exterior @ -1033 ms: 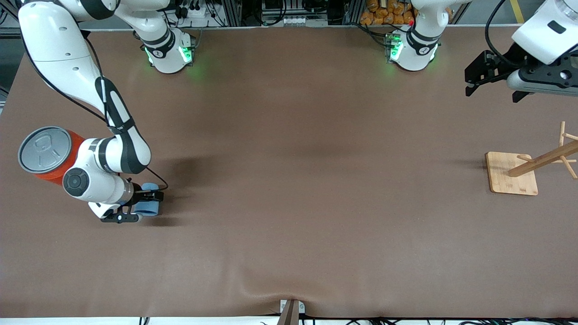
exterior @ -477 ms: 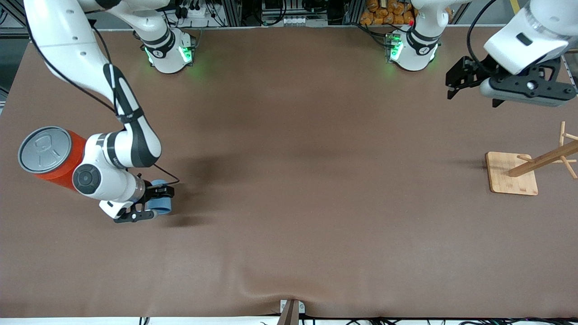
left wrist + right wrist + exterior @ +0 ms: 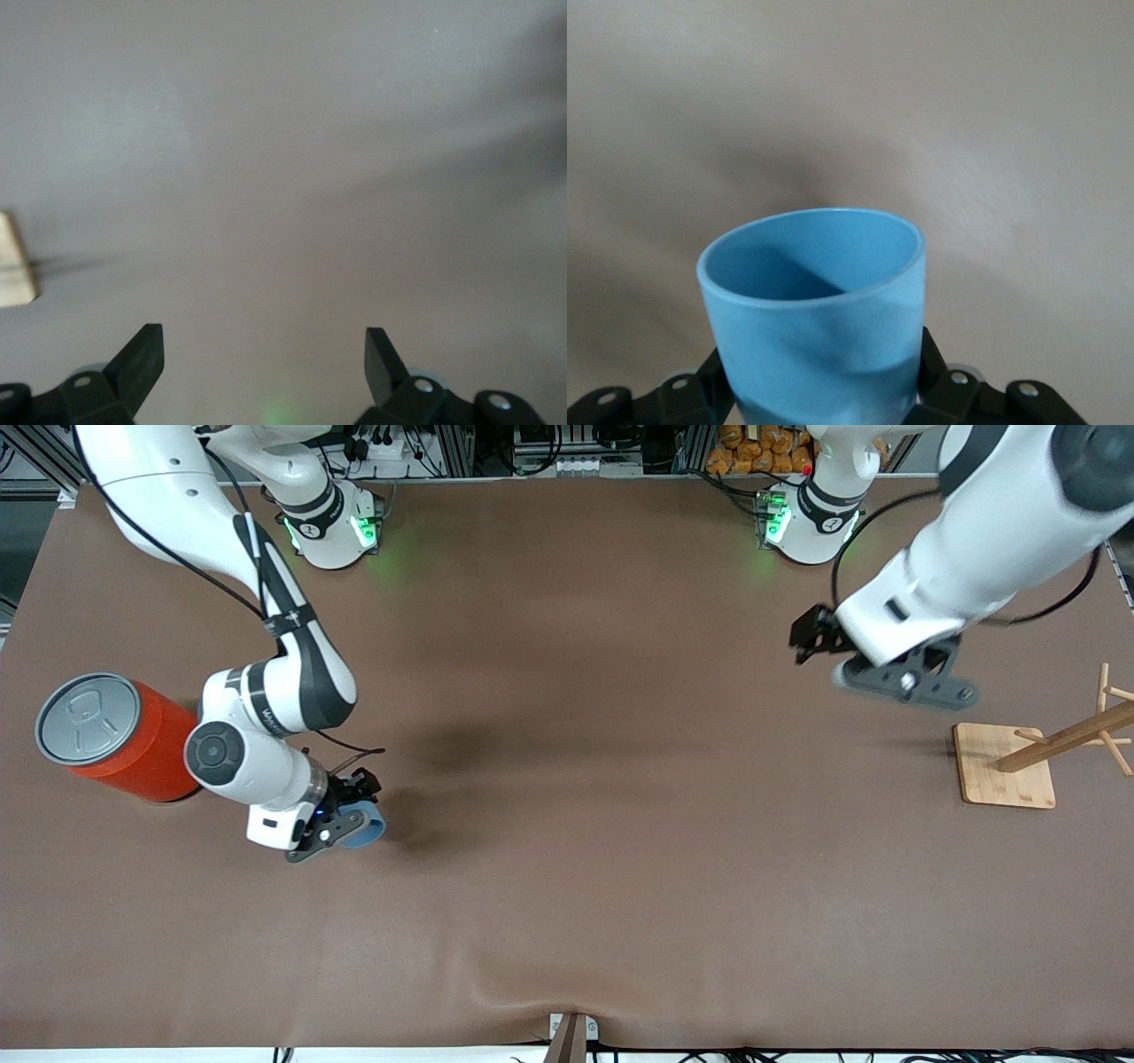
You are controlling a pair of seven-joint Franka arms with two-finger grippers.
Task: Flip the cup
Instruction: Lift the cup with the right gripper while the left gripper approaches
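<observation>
Right gripper (image 3: 341, 824) in lower left of front view, over bare brown table (image 3: 567, 868), fingers pinching the cup (image 3: 365, 832). Cup light blue, held off the surface, tilted, only its rim end showing past the fingers in front view. In right wrist view cup (image 3: 819, 310) fills lower centre of frame, open mouth pointing away from the wrist, deeper blue inside, black fingers (image 3: 943, 381) pressed against both sides of its wall. Cup's shadow visible on the table beneath it.

Orange can (image 3: 120, 735) with grey pull-tab lid at left edge of front view, standing on the table beside the right arm's wrist, apart from the cup.

Left gripper (image 3: 811, 638) in upper right of front view, in the air over bare table, holding nothing. Left wrist view shows both fingertips (image 3: 142, 359) spread wide at bottom of frame, only table between them.

Wooden rack (image 3: 1067, 735) on a square bamboo base (image 3: 1001, 766) at right edge of front view, below the left gripper in frame; corner of the base (image 3: 13, 261) shows at left edge of left wrist view.
</observation>
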